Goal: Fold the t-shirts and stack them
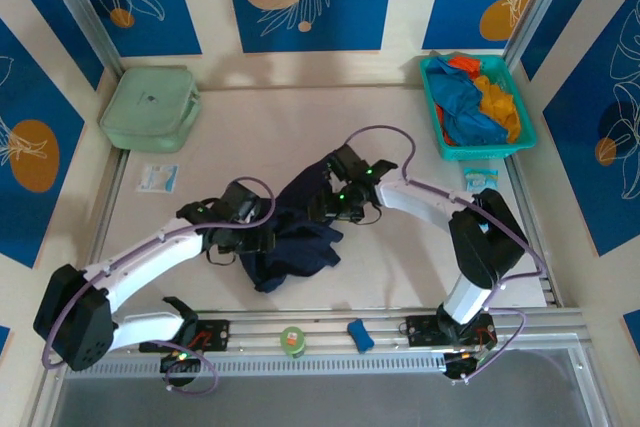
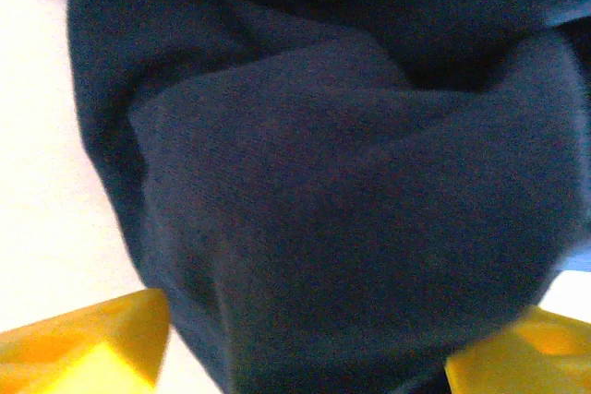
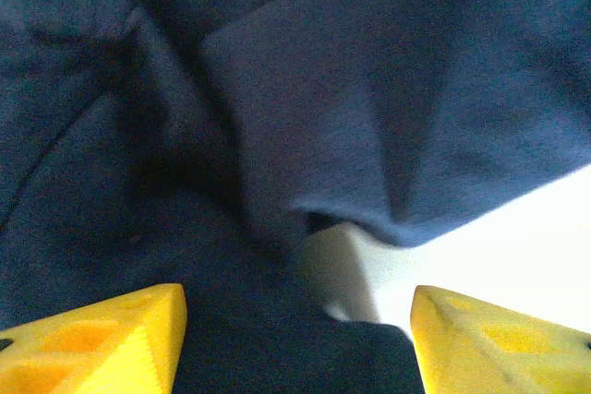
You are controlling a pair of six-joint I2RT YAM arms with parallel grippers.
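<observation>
Left pincer (image 2: 305,362) is spread, with a bunched fold of the navy t-shirt (image 1: 295,232) between its fingers. Right pincer (image 3: 295,343) is spread too, over the shirt's right edge. The shirt lies crumpled mid-table (image 1: 400,272), between both arms.

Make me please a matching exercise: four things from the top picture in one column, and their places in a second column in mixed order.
Things:
1. navy t-shirt
2. teal basket
3. pale green box
4. green roll

Places:
A. far left corner of the table
B. near edge, about midway along it
C. crumpled in the middle
D. far right corner

Pairs: 1-C, 2-D, 3-A, 4-B
</observation>
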